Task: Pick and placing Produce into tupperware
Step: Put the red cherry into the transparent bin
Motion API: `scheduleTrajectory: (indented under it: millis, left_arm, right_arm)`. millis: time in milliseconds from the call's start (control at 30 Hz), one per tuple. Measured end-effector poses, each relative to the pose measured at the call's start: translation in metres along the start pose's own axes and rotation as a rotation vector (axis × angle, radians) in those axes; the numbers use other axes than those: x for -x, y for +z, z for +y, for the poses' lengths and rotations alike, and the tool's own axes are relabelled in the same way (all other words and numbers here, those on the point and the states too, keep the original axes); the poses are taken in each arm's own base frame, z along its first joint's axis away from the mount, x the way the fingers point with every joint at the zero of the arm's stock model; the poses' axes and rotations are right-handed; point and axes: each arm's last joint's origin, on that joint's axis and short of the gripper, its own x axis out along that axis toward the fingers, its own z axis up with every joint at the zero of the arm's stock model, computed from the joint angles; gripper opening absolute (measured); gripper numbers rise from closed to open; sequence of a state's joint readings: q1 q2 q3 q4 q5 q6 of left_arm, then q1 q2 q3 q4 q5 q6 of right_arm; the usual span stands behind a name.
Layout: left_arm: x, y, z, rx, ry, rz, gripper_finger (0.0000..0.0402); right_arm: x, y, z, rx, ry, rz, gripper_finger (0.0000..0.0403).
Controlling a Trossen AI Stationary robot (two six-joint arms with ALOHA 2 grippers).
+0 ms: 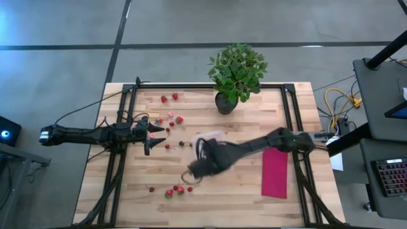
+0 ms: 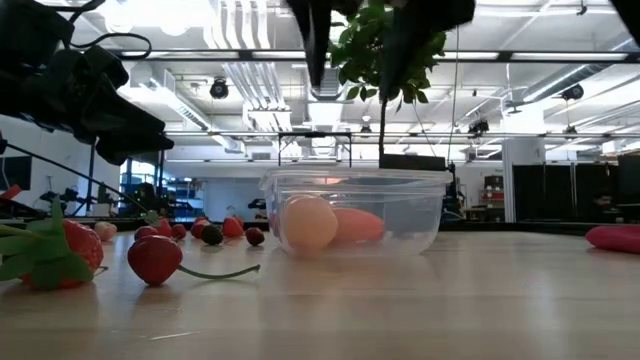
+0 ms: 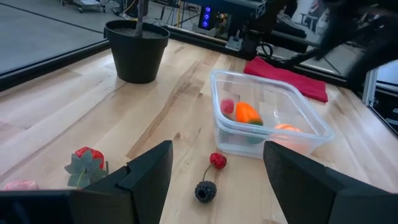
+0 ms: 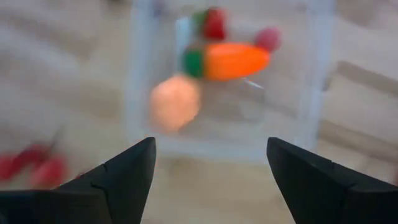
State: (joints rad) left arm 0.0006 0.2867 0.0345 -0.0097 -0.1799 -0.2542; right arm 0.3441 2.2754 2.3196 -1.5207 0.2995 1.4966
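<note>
The clear tupperware (image 3: 273,112) stands mid-table, mostly hidden under my right arm in the high view (image 1: 213,135). Inside lie an orange carrot (image 4: 236,59), a round peach fruit (image 4: 175,102) and small red strawberries (image 4: 214,23). More strawberries lie loose on the wood at the far left (image 1: 169,97), beside the left gripper (image 1: 179,119) and near the front edge (image 1: 178,189). My right gripper (image 4: 211,180) hangs open and empty above the tupperware's near side. My left gripper (image 3: 217,180) (image 1: 151,131) is open and empty, well above the table left of the tupperware.
A potted leafy plant (image 1: 236,73) stands at the far edge behind the tupperware. A red cloth (image 1: 275,173) lies flat to the right. A cherry (image 3: 217,160) and a dark berry (image 3: 205,191) lie between the left gripper and the tupperware. Bare wood lies near the front right.
</note>
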Motion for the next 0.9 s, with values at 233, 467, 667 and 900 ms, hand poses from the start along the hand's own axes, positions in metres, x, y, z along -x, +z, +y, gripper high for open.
scheduleTrajectory:
  millis: [233,467,667,900]
  left_arm:
    - [0.000,0.000,0.000,0.000,0.000,0.000,0.0238]
    - [0.000,0.000,0.000,0.000,0.000,-0.002,0.0238]
    - [0.000,0.000,0.000,0.000,0.001,0.000,0.0238]
    - [0.000,0.000,0.000,0.000,0.000,-0.001,0.0238]
  right_arm:
    - [0.067,-0.042,-0.010,-0.128,0.231,0.000,0.0282]
    - [0.101,-0.066,-0.006,-0.238,0.486,-0.394,0.0287]
    - [0.081,-0.051,0.032,-0.178,0.622,-0.494,0.0293]
    - [0.056,-0.016,0.076,0.082,1.023,-0.555,0.0287]
